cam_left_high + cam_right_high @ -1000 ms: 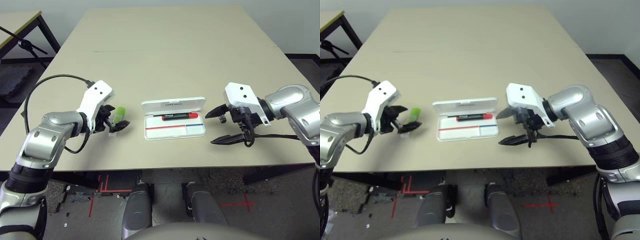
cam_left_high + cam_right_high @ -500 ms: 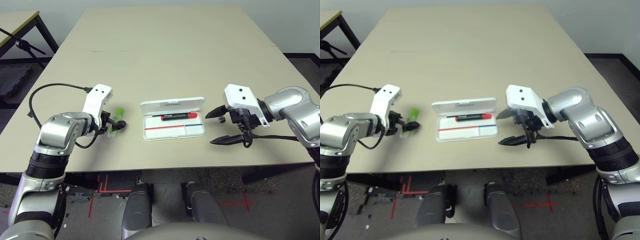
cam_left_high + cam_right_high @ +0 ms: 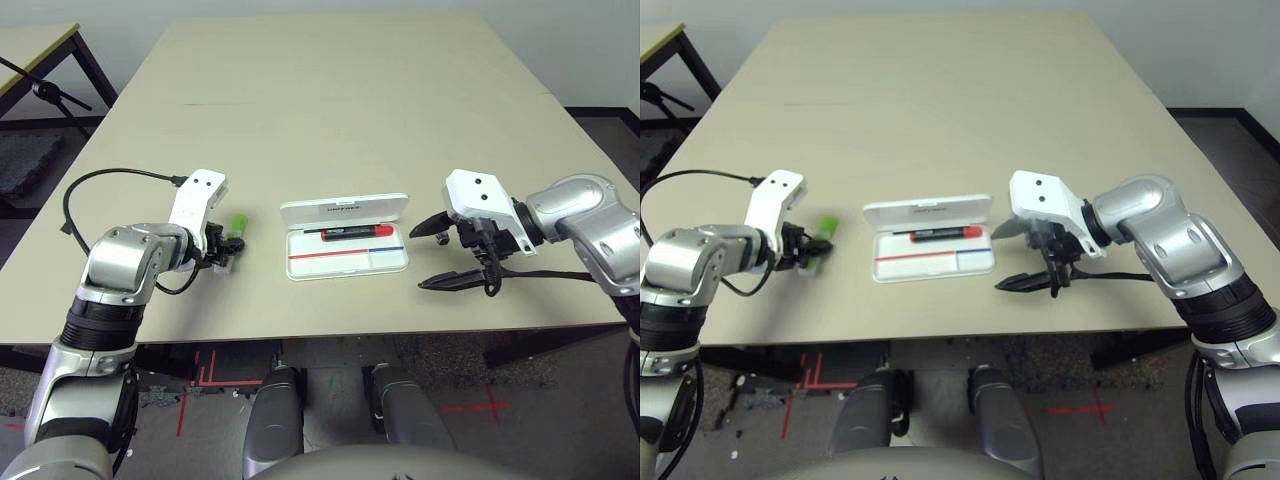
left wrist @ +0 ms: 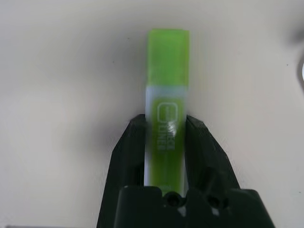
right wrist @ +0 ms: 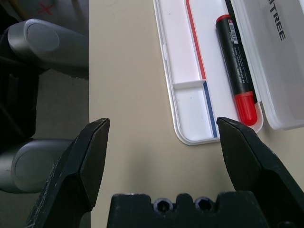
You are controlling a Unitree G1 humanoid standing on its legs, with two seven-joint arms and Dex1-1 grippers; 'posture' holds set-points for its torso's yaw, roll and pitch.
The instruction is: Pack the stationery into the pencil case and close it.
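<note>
Left tool (image 4: 165, 124): fingers, spread a second ago, now clamped on lime-green stick (image 4: 166, 90) lying on worktop (image 3: 330, 110) left of pencil case (image 3: 347, 250); ready for lift; red marker (image 3: 357, 232) already inside open case; right tool (image 3: 437, 252) unchanged, spread wide, empty, beside case.

Beige table (image 3: 340, 110); second table (image 3: 30, 45) far left; red floor tape (image 3: 470, 408).
</note>
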